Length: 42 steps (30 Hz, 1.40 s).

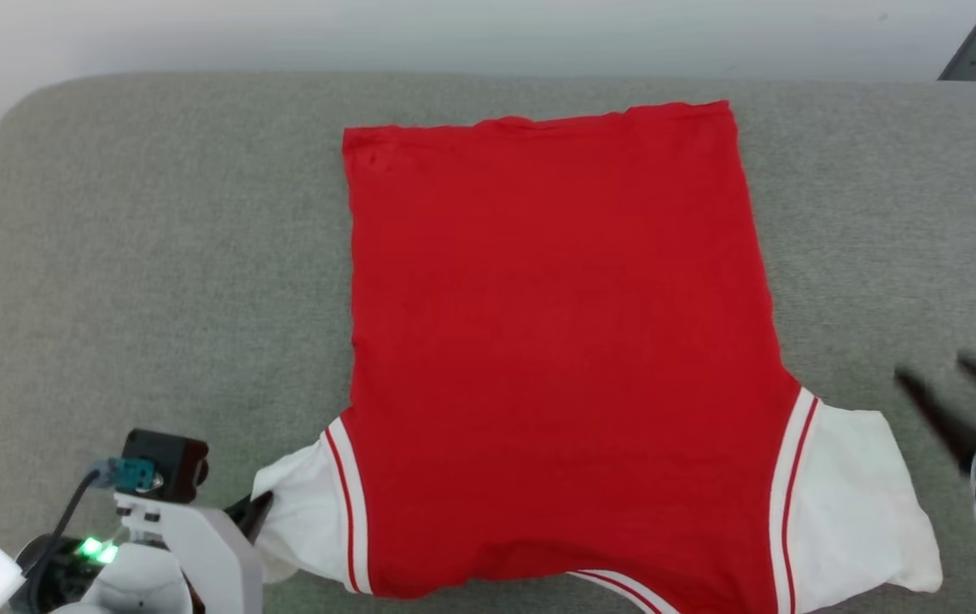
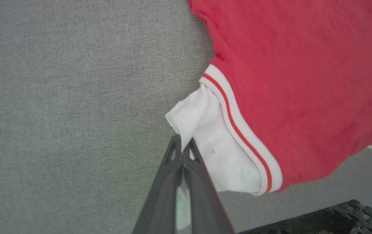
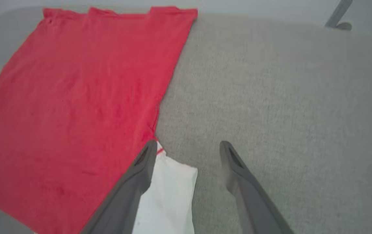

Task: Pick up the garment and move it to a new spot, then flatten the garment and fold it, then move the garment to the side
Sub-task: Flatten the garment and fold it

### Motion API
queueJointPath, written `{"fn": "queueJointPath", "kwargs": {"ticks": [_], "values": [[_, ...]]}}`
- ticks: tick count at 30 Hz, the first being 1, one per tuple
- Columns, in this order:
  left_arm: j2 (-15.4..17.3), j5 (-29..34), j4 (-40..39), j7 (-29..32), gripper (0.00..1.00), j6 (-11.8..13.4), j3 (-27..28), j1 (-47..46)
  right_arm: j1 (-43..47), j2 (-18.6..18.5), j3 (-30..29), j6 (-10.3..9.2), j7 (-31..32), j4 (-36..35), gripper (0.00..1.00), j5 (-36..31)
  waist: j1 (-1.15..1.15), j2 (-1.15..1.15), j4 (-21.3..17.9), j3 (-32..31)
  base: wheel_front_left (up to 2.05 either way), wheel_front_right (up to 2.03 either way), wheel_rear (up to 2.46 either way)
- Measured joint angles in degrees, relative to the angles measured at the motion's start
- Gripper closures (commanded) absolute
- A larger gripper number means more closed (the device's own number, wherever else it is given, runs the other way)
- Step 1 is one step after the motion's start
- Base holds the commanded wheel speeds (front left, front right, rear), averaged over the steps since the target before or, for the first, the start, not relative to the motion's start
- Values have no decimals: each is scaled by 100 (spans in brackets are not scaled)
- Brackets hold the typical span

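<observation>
A red garment (image 1: pixel 556 341) lies spread back-up across the middle of a grey padded surface (image 1: pixel 155 256), hem at the far side and collar end at the near edge. The left gripper (image 2: pixel 182 143), at the near left, is clamped shut on the bunched white left sleeve (image 2: pixel 205 130). The right gripper (image 1: pixel 930 365) hangs with its jaws wide apart and nothing between them, just right of the white right sleeve (image 1: pixel 855 495), which lies nearly flat. The work appears to be at the flattening stage, with the body smooth and only the left sleeve crumpled. The next move likely calls for drawing that sleeve gently outward to the left, without dragging the body askew, then letting go so that folding can begin.
</observation>
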Motion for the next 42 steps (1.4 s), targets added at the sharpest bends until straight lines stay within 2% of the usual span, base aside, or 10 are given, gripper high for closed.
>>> {"fn": "queueJointPath", "kwargs": {"ticks": [3, 6, 14, 20, 26, 32, 39, 40, 41, 42], "values": [[-66, 82, -49, 1, 100, -51, -47, -146, -593, 11, 15, 0, -222, -73, 0, -432, 0, 0, 68, 108, 0, 0, 0], [-153, 160, -79, 7, 100, -104, -74, -339, -1319, 43, 159, 0, -521, 235, 0, -730, 0, 0, 161, 251, 0, 0, 0], [-522, 404, 55, 11, 100, -369, -269, -878, -3326, 70, 635, 0, -923, 2019, 0, -1073, 0, 0, 518, 733, 0, 0, 0], [-867, 517, 307, -23, 100, -608, -435, -1257, -4572, -13, 996, 0, -656, 3435, 0, -1083, 0, 0, 883, 1085, 0, 0, 0], [-1229, 597, 616, -78, 100, -876, -605, -1587, -5505, -2, 1049, 0, -376, 4649, 0, -1033, 0, 0, 1298, 1392, 0, 0, 0], [-1492, 605, 878, -158, 100, -1079, -699, -1778, -6089, 46, 1027, 0, -9, 5660, 0, -1241, 0, 0, 1656, 1690, 0, 0, 0], [-1715, 594, 1098, -280, 100, -1282, -751, -1951, -6670, 26, 779, 0, 458, 6502, 0, -1333, 0, 0, 1967, 1952, 0, 0, 0], [-1739, 592, 1125, -288, 100, -1310, -753, -1968, -6752, 14, 754, 0, 537, 6601, 43, -1341, 0, 0, 1997, 1975, 0, 0, 0], [-1758, 592, 1147, -307, 100, -1317, -758, -1978, -6821, -5, 730, 1, 589, 6697, 100, -1379, 0, 0, 2023, 1995, 0, 0, 0], [-1768, 590, 1174, -319, 100, -1354, -758, -1992, -6882, -16, 726, 1, 610, 6764, 100, -1437, 0, 0, 2040, 2013, 0, 0, 0]]}}
